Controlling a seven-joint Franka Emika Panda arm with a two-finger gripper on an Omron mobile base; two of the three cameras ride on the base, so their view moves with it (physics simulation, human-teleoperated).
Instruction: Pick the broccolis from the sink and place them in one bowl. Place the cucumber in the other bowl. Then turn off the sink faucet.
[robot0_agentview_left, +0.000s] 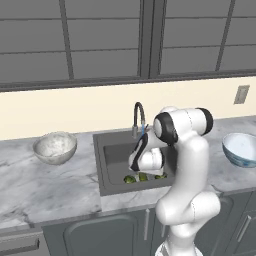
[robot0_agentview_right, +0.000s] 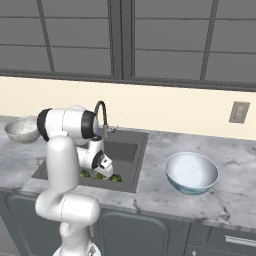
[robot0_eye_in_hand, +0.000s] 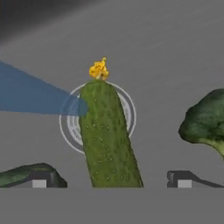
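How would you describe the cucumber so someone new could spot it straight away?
Find the dark grey recessed sink set in the marble counter. On its floor, across the round metal drain, lies the bumpy elongated dark-green cucumber. Unlike the lumpy rounded broccoli beside it, it carries a yellow flower tip.
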